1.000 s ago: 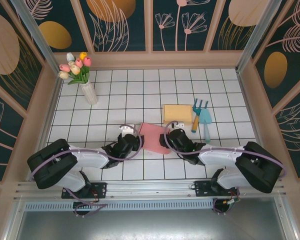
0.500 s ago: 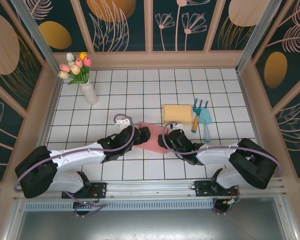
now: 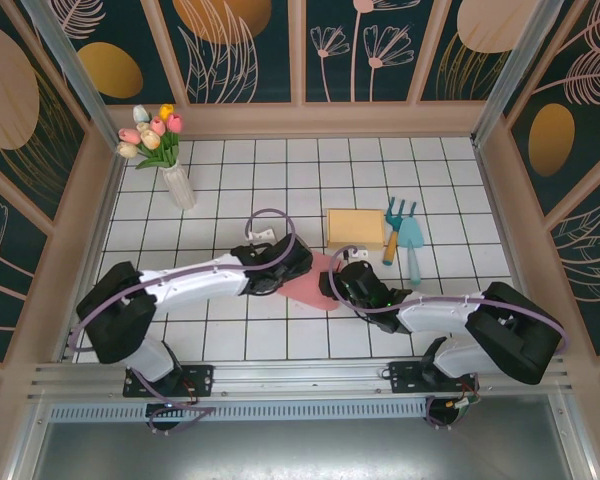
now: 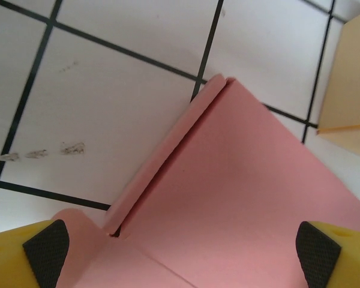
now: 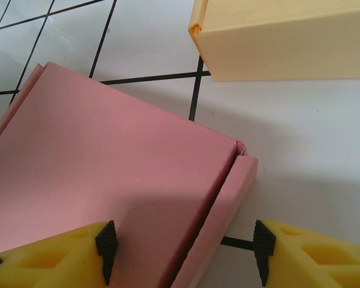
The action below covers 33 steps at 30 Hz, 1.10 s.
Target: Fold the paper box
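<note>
The pink paper box (image 3: 308, 287) lies flat on the white tiles between my two grippers. In the left wrist view its pink panel (image 4: 240, 198) has a raised side flap (image 4: 168, 162) along its left edge. My left gripper (image 4: 180, 255) hangs just above the panel, open wide, with nothing between its fingertips (image 4: 46, 252). In the top view the left gripper (image 3: 298, 262) is at the box's upper left. My right gripper (image 5: 183, 252) is open and straddles the folded-up right side wall (image 5: 228, 210) of the pink box (image 5: 108, 174), one pad over the panel, the other over the tile.
A folded yellow box (image 3: 355, 228) stands just behind the pink one, close to the right gripper (image 3: 337, 280). Teal garden tools (image 3: 410, 240) lie to its right. A white vase of tulips (image 3: 177, 180) stands at the back left.
My left arm has stretched forward and to the right, over the pink box, and its jaws have opened wide. The right gripper has hardly moved.
</note>
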Tool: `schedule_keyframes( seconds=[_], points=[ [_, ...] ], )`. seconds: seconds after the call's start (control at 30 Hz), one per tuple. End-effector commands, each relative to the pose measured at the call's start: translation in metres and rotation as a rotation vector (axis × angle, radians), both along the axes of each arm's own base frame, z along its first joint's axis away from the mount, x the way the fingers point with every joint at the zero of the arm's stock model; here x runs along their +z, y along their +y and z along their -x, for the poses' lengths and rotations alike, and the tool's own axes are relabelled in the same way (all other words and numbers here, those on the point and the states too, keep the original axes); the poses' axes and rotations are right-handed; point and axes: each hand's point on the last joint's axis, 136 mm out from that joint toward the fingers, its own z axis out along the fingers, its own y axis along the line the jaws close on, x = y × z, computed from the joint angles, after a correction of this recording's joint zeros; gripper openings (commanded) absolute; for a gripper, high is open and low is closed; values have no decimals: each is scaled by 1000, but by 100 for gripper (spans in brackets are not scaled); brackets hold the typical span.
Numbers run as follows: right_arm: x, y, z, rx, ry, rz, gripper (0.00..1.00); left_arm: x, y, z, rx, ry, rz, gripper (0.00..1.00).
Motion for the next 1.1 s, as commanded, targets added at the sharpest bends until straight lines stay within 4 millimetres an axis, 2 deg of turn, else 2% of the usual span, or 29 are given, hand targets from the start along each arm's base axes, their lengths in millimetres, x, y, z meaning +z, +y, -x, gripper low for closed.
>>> schedule_keyframes(
  seconds=[0.0, 0.23, 0.37, 0.4, 0.53, 1.07],
  points=[
    [-13, -13, 5, -1, 27, 55, 64, -7, 4, 3, -6, 51, -65, 98],
    [-14, -12, 3, 19, 30, 66, 64, -16, 10, -4, 5, 63, -123, 98],
    [-16, -11, 2, 40, 37, 63, 64, -18, 5, -6, -20, 69, -99, 98],
    [-17, -11, 2, 44, 39, 63, 64, -29, 3, -4, -34, 92, -113, 98],
    [-23, -8, 1, 57, 54, 75, 64, -39, -5, 0, -55, 132, -91, 98],
    [-33, -2, -10, 66, 71, 113, 63, -45, -7, 22, -7, 222, 18, 92]
  ],
)
